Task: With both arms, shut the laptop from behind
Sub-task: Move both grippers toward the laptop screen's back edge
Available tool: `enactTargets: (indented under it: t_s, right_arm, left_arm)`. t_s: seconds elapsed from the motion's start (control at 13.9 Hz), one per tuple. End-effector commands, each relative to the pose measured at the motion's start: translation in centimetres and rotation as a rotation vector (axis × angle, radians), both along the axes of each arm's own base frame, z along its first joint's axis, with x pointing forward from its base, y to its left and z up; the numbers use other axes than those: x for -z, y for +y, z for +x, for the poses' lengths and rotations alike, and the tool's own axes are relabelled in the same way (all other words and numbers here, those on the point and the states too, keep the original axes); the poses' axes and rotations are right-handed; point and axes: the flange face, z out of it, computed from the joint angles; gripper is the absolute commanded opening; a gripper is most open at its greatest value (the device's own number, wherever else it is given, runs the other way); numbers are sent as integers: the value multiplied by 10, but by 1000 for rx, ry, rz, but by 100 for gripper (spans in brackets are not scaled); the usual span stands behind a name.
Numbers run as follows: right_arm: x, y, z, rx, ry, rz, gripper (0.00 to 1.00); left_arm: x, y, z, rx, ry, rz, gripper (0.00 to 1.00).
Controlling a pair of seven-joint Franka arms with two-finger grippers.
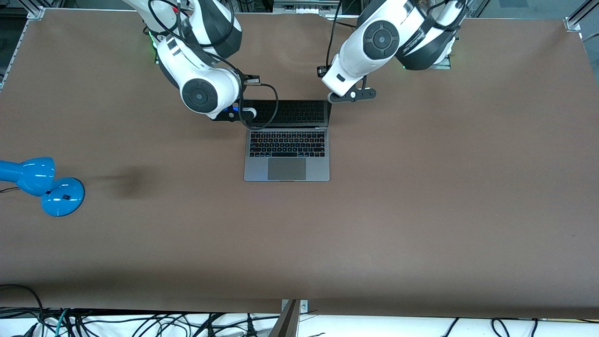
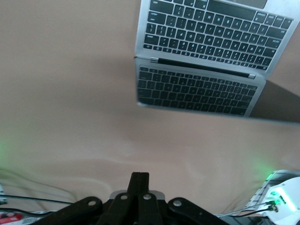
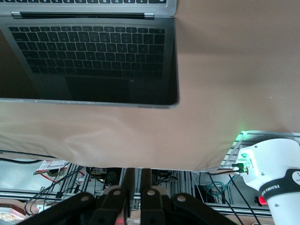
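Observation:
The space-grey laptop (image 1: pixel 286 159) lies open in the middle of the table, keyboard and trackpad toward the front camera, and its dark screen (image 1: pixel 285 113) mirrors the keys. My left gripper (image 1: pixel 352 95) hangs by the lid's top corner toward the left arm's end, with its fingers shut on nothing (image 2: pixel 139 174). My right gripper (image 1: pixel 234 113) hangs by the lid's other top corner. Its fingers stand close together with only a slit between them, on nothing (image 3: pixel 137 171). The screen also shows in the left wrist view (image 2: pixel 197 91) and the right wrist view (image 3: pixel 89 61). I cannot tell if either gripper touches the lid.
A blue desk lamp (image 1: pixel 42 185) lies at the right arm's end of the brown table (image 1: pixel 421 210). Loose black cables (image 1: pixel 140 323) hang below the table's edge nearest the front camera. The arm bases (image 1: pixel 421 42) stand along the edge farthest from that camera.

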Motion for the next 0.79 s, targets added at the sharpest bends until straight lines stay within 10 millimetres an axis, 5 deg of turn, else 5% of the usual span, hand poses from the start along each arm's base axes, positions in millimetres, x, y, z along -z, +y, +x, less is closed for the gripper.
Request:
enactTargets:
  t_s: [0.0,0.72]
  right_arm:
    - [1,7,0,-2,-14,1,11]
    - [32,11,15,-43,-102,-44,11]
  left_arm:
    - [11,-18,3,-36,31,-24,0]
    - [59,-27,25,-45,-3,15,0]
